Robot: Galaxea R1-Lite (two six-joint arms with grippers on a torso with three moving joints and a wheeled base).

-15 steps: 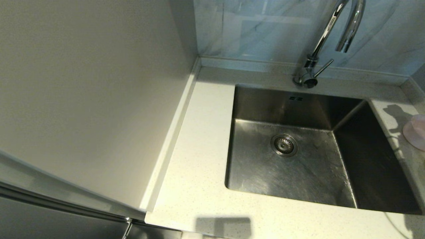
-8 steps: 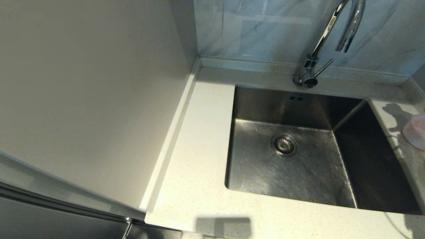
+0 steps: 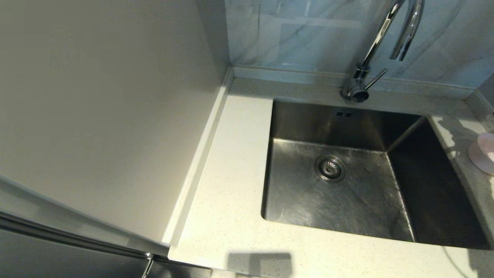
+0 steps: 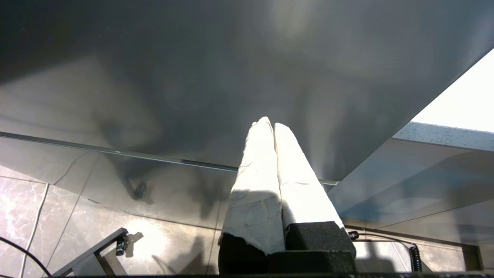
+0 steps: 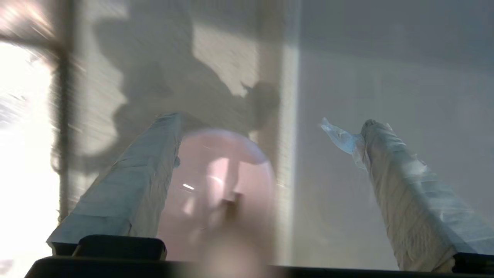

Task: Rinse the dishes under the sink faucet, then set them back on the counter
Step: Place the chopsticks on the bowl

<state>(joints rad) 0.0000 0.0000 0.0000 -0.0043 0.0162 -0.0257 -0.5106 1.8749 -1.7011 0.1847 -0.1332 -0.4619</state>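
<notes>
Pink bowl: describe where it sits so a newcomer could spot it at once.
Start at the steel sink; the speckled counter runs along its right side. At that strip's far right, cut by the picture's edge, sits the small pale pink bowl. It is the only dish in the head view, and the only pink thing.

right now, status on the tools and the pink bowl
Right tool open, pink bowl beyond its fingertips, not gripped. Left tool shut, parked off the counter. Sink holds no dishes, faucet dry.

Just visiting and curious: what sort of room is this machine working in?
Most likely a home kitchen: a steel sink set in a speckled counter, a chrome faucet against a tiled wall, and a pink bowl beside the basin.
</notes>
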